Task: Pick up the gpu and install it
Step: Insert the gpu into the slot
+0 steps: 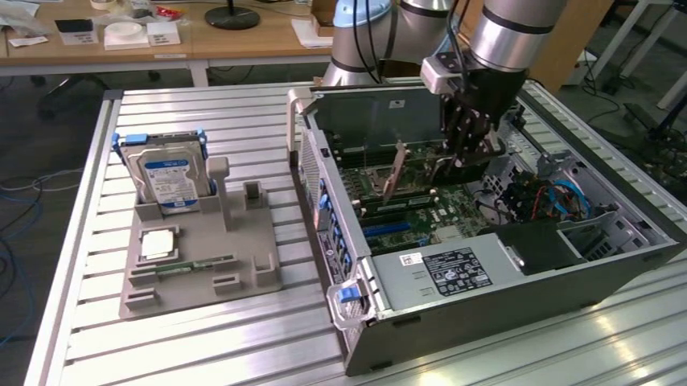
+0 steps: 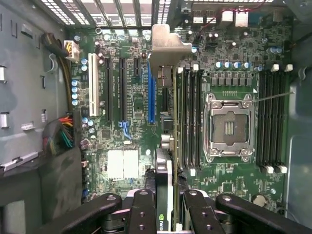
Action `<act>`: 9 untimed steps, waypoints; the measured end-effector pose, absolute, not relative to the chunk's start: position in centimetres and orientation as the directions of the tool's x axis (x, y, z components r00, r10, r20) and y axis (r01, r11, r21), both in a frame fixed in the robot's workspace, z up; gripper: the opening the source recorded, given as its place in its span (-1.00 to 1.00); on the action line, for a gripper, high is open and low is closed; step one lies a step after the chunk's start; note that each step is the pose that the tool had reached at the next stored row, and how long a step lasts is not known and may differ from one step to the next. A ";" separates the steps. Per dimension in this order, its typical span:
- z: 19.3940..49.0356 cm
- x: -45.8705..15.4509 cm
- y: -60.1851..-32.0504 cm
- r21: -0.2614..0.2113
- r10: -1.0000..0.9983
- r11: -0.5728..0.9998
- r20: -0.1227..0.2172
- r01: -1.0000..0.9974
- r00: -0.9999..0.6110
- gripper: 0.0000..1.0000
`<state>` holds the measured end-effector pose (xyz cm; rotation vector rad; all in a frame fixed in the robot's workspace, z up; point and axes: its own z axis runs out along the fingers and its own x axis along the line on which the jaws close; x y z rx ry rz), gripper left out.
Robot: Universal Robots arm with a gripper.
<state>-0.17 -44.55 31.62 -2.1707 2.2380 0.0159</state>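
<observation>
Fingers: the black fingers (image 2: 142, 209) were clenched on the gpu (image 2: 165, 170), pinching its two faces at the end away from the silver bracket (image 2: 168, 41).
Gpu: it stood on edge inside the open computer case (image 1: 483, 314), over the motherboard (image 2: 234, 48) and just beside the blue slot (image 2: 151, 97). Whether it was seated could not be told.
Case: it lay on its side toward the tabletop (image 1: 215, 338) edge at the exterior view's right.
Handling: likely light and stiff, but fragile, with exposed components and a bare connector edge.
Hold: best across the flat faces at the cooler block, clear of the connector edge.
</observation>
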 end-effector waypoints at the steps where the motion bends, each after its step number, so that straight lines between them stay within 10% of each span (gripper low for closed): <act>1: 31.4 -0.3 -44.5 -0.010 -0.999 0.031 -0.024 -0.999 -0.030 -0.47; 9: 30.4 -0.7 -44.7 -0.011 -0.999 0.031 -0.024 -0.999 -0.030 -0.47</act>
